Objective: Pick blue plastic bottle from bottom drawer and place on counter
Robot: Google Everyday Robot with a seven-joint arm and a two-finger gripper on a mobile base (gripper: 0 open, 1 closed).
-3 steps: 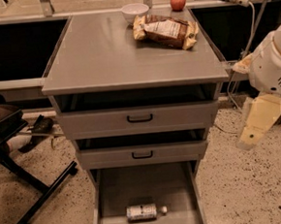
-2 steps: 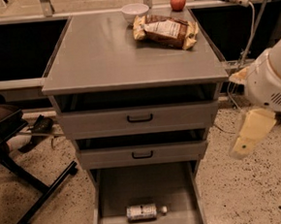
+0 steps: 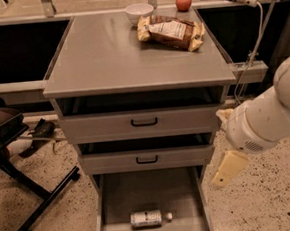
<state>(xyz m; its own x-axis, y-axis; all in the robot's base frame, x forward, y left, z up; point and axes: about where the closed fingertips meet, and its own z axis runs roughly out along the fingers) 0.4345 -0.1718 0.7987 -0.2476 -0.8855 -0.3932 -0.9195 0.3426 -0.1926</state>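
Right of the open bottom drawer (image 3: pixel 150 192), the arm (image 3: pixel 266 120) slants downward, its gripper (image 3: pixel 228 168) hanging just outside the drawer's side wall, aperture indeterminate; the blue plastic bottle (image 3: pixel 149 218) lies flat inside.

text: none readable | blue plastic bottle (image 3: pixel 148 218) label: print illegible | snack bag (image 3: pixel 171 31) label: illegible | gripper (image 3: pixel 228 168): at bottle's 2 o'clock

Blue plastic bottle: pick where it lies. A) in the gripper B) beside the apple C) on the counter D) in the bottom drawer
D: the blue plastic bottle lies on its side in the bottom drawer, while the gripper hangs beside the cabinet, apart from it.
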